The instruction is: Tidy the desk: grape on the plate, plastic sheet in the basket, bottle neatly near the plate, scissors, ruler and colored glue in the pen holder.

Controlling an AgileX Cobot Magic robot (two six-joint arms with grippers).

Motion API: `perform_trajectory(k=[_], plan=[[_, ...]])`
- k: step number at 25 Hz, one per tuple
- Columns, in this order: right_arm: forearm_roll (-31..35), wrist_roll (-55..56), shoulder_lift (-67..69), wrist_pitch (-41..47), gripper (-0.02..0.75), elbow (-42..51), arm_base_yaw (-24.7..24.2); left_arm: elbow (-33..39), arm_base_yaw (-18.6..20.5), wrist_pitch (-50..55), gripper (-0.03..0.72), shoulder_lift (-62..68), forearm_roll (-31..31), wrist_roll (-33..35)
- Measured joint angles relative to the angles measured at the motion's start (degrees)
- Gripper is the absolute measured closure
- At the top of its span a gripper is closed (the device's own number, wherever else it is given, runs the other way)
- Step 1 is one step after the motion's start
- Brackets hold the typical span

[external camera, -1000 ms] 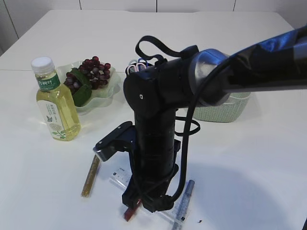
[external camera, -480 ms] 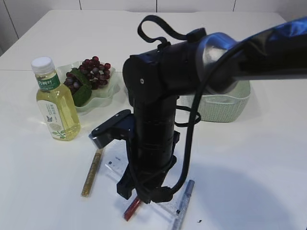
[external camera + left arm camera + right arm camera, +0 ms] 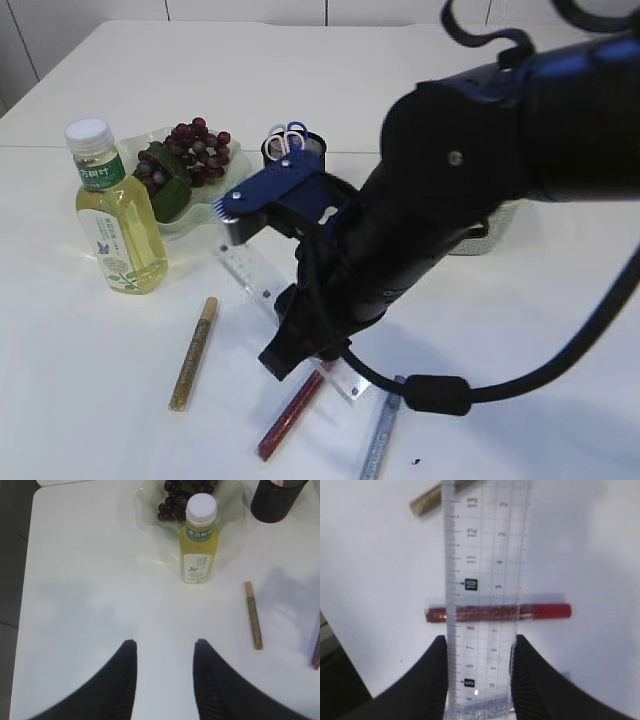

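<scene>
The right claw (image 3: 479, 672) grips a clear ruler (image 3: 485, 580) by its edges, with black numbers 5, 10, 12 and 13 readable. A red glue stick (image 3: 497, 612) lies past its tips, under the ruler. The left claw (image 3: 162, 672) stands open, holding nothing; ahead stands a yellow bottle (image 3: 199, 545) with a green label.

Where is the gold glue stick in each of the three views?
Exterior view: the gold glue stick lies lower left on the table, below the bottle.
Left wrist view: it lies at the right, lower right of the bottle.
Right wrist view: only one end shows at the top edge, beside the ruler.
Shared landmark: the red glue stick, visible in all three views.
</scene>
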Motion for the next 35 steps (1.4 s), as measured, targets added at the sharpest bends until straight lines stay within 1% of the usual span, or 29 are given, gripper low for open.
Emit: perform_trajectory(k=[4, 6, 9, 14, 21, 28, 35], plan=[[-0.4, 0.0, -4.2, -11.6, 0.439, 5.4, -0.2, 0.0, 0.0, 0.0, 0.411, 0.0, 0.0, 0.0], [-0.4, 0.0, -4.8, -15.0, 0.439, 6.6, -0.9, 0.0, 0.0, 0.0, 0.411, 0.0, 0.0, 0.0], [-0.4, 0.0, -4.8, -20.0, 0.440, 7.0, -2.2, 0.0, 0.0, 0.0, 0.411, 0.0, -0.1, 0.0], [-0.4, 0.0, -4.8, -32.5, 0.440, 7.1, -5.3, 0.0, 0.0, 0.0, 0.411, 0.0, -0.1, 0.0], [-0.4, 0.0, -4.7, -47.5, 0.440, 7.1, -8.3, 0.0, 0.0, 0.0, 0.413, 0.0, -0.1, 0.0], [-0.3, -0.3, 0.0, -55.1, 0.440, 3.6, -11.1, 0.0, 0.0, 0.0, 0.413, 0.0, -0.1, 0.0], [-0.2, -0.3, 8.0, -58.3, 0.440, -5.5, -13.5, 0.0, 0.0, 0.0, 0.419, 0.0, -0.1, 0.0]])
